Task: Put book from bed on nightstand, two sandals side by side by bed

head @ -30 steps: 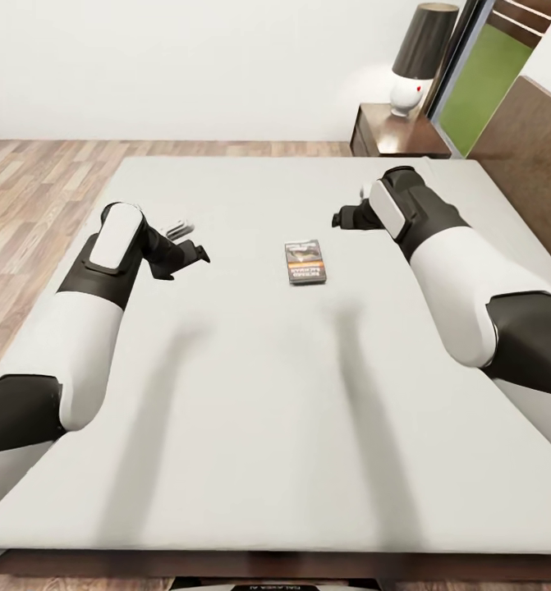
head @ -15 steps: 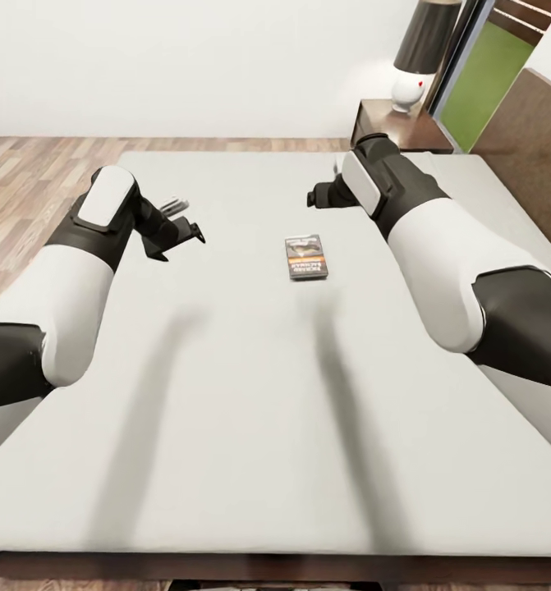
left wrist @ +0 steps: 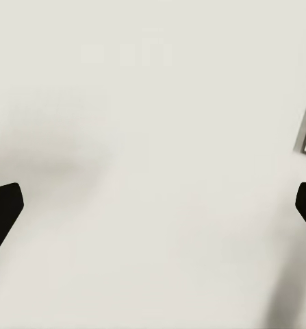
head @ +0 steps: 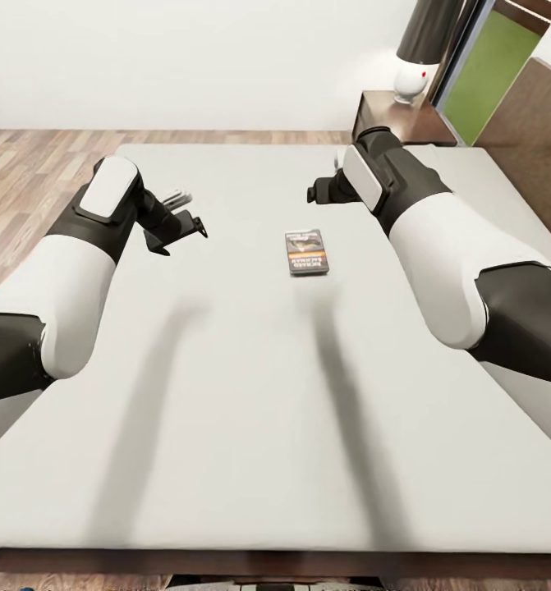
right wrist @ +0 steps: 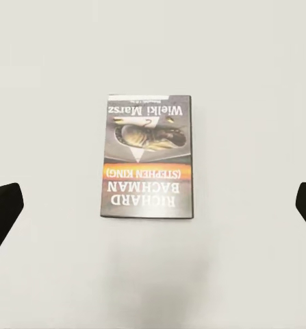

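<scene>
The book (head: 306,252), a small dark paperback with orange and white lettering, lies flat in the middle of the bed's light grey mattress (head: 250,394). My right gripper (head: 316,193) hangs open above the mattress just beyond the book. In the right wrist view the book (right wrist: 148,157) lies between the wide-apart black fingertips (right wrist: 3,209), with nothing touching it. My left gripper (head: 189,228) is open over bare mattress to the book's left, its fingertips (left wrist: 3,209) spread with nothing between them. The nightstand (head: 398,123) stands at the bed's far right corner. The sandals are out of view.
A white lamp with a dark shade (head: 419,49) takes up part of the nightstand's top. The dark brown headboard (head: 538,139) runs along the right. Wood-plank floor (head: 29,172) lies to the left of the bed, and a white wall stands behind.
My right gripper has moved left and farther over the bed, to beyond the book. The left arm has risen slightly. The book has not moved.
</scene>
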Robot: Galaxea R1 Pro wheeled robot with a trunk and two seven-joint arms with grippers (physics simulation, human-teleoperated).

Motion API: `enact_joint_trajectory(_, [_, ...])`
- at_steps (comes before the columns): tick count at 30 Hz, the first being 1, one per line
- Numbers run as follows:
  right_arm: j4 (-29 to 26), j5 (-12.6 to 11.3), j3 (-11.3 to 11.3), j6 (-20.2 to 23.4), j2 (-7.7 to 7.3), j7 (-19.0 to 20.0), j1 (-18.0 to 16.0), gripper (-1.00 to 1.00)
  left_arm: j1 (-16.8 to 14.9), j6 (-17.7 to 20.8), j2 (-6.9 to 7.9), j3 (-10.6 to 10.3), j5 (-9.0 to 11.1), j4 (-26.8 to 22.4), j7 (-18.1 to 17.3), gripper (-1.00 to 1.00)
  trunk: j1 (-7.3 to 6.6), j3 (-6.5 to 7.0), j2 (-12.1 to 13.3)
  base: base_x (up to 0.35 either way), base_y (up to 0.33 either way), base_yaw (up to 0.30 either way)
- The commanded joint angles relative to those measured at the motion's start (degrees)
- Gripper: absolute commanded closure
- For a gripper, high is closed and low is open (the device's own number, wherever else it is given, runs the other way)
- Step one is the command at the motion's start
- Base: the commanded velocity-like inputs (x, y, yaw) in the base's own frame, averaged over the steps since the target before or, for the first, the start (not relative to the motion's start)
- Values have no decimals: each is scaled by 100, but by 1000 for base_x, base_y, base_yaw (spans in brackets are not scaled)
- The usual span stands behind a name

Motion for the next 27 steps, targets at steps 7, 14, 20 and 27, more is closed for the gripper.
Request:
enact_joint_trajectory(7, [25, -59, 29, 20, 0, -50, -9, -100, -8, 9, 6, -31, 59, -4, 50, -100, 0, -65, -2, 0, 0, 0])
enact_joint_trajectory(14, [44, -59, 37, 25, 0, -55, -6, -100, -2, 9, 12, -18, 73, -8, 48, -100, 0, -127, -2, 0, 0, 0])
enact_joint_trajectory(20, [55, -59, 49, 27, 0, -57, 14, -100, 20, 9, 26, 10, 83, -7, 47, -100, 0, -181, -2, 0, 0, 0])
enact_joint_trajectory(27, [63, -59, 55, 24, 0, -64, 34, -100, 31, 9, 35, 21, 88, -8, 47, -100, 0, -243, -2, 0, 0, 0])
